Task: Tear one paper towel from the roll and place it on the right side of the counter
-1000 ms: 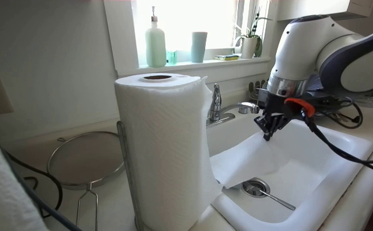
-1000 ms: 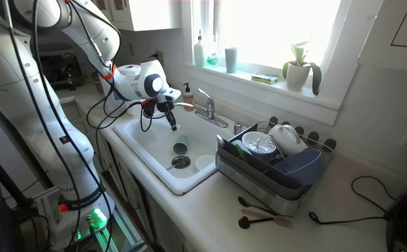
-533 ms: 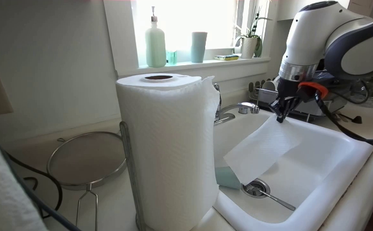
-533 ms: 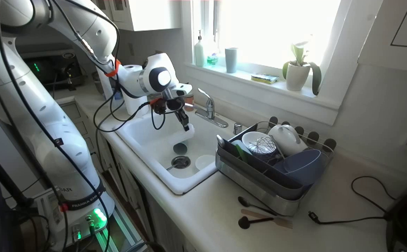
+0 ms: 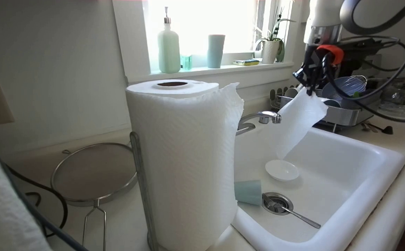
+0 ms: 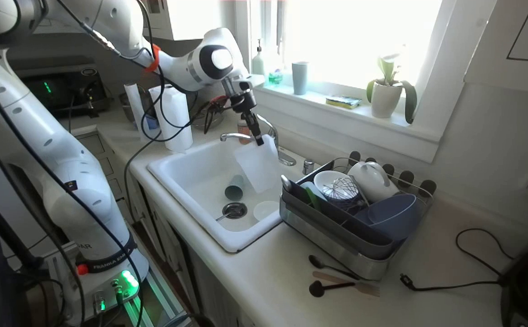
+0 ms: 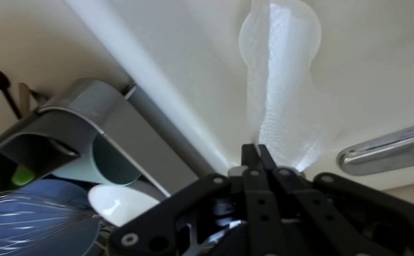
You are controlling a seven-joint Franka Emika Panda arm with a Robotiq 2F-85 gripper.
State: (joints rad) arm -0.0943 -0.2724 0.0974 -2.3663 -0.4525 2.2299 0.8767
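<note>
Your thin, limp, plain white paper towel point(image 6: 258, 165) hangs at a slant in the air, above the glossy white sink basin point(image 6: 222, 237). Your black two-fingered hand point(image 7: 258, 151) is closed, pinching the sheet near its upper edge, the rest drooping free below it. The curved chrome faucet point(image 5: 270, 115) is near the paper; from these views you cannot tell whether the two touch. Below, in the basin, you have a shallow round white dish point(image 5: 281, 170), a pale blue-green cup point(image 5: 248, 192) lying on its side, and a silver metal fork point(image 5: 302, 217) with its tines over the round steel drain point(image 5: 287, 200). The thick, upright white roll point(image 5: 185, 167) stands beside the basin, well apart from the sheet, a ragged edge curling off its side. Across the basin from it, on the smooth cream-white bench point(image 6: 273, 274), sits a grey dish rack point(image 6: 327, 238) holding a dark blue bowl point(image 6: 397, 215), with a black round-headed utensil point(image 6: 317, 289) lying near it.
</note>
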